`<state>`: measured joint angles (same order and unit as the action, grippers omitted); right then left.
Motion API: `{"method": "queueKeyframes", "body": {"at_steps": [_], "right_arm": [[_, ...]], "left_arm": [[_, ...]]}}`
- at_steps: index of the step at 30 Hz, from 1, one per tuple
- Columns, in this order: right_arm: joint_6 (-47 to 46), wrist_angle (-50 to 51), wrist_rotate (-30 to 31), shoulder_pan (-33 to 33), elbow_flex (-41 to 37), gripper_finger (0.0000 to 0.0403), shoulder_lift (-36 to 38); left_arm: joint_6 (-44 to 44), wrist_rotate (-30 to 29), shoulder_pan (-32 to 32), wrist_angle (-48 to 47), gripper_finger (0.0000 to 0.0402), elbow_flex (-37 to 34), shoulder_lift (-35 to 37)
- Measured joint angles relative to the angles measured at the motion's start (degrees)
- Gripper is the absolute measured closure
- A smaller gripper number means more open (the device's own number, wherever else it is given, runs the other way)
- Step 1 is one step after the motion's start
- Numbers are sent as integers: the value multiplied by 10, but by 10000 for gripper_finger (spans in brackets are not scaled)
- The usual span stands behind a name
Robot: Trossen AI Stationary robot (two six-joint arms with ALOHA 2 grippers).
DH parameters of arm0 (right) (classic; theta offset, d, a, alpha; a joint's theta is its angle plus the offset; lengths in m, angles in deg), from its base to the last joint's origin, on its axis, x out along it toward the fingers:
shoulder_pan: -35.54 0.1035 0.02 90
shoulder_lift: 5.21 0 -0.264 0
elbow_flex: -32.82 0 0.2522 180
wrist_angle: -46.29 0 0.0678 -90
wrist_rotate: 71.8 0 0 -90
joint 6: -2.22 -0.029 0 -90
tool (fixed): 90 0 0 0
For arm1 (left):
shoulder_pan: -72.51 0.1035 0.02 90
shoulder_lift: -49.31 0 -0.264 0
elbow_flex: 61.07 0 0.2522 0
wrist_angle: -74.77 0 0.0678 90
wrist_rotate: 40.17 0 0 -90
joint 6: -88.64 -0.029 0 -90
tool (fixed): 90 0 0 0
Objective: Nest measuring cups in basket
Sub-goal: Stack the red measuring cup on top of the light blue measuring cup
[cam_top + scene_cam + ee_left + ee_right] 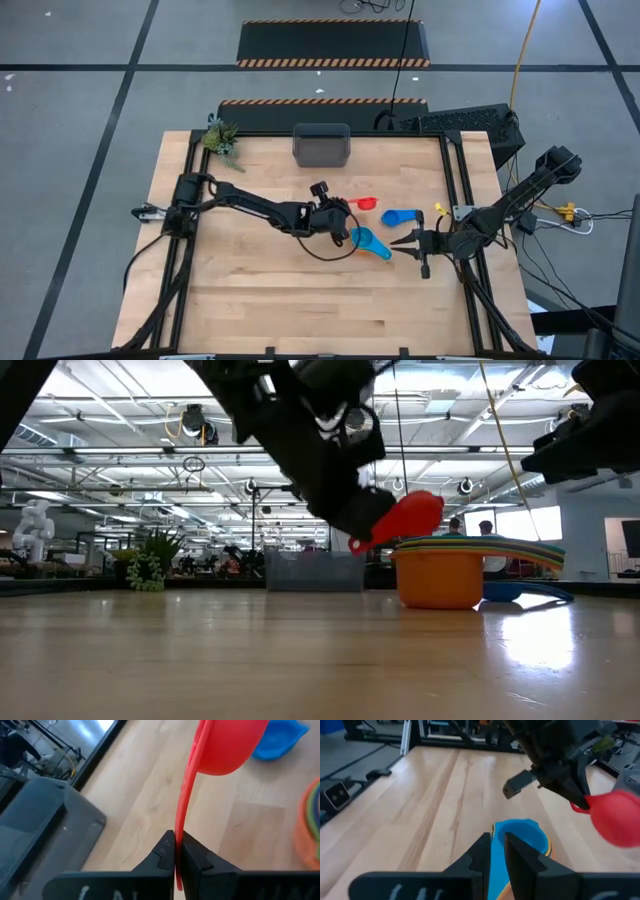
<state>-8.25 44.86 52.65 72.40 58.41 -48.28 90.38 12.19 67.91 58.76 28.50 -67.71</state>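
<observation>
Red plastic cup (pixel 227 745), flat handle in left pincer (pixel 177 855).

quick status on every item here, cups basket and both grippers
red cup: pinched by its handle, lifted off the table
left gripper: shut on red cup's handle
nested stack: on the table, cyan cup on top
right gripper: nearly closed, empty, above the stack's handle
blue cup: loose on the table
basket: upright, no cups visible inside
</observation>
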Motion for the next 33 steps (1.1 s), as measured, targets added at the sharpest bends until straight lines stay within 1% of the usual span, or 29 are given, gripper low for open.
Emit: {"method": "queueKeyframes", "body": {"at_steps": [5, 10, 13, 18, 22, 27, 31, 33], "right_arm": [[-8, -29, 0, 0, 0, 358, 0], [-8, -67, -1, 0, 0, 358, 0], [-7, -94, -1, 0, 0, 358, 0], [-7, -132, -2, 0, 0, 358, 0], [-8, -137, -2, 0, 0, 358, 0], [-12, -163, -2, 0, 0, 358, 0], [-9, -193, -3, 0, 0, 358, 0], [-8, -202, -16, 0, 0, 358, 0]], "left_arm": [[5, -4, -21, 2, 396, 0, 44], [10, -7, -43, 36, 396, 0, 76], [9, -11, -55, 79, 397, 0, 84], [1, -8, -69, 184, 397, 0, 83], [-17, 10, -81, 264, 397, 0, 80], [-37, 58, -94, 365, 397, 0, 75], [-43, 96, -101, 426, 396, -18, 73], [-49, 116, -102, 466, 396, -34, 73]]}}
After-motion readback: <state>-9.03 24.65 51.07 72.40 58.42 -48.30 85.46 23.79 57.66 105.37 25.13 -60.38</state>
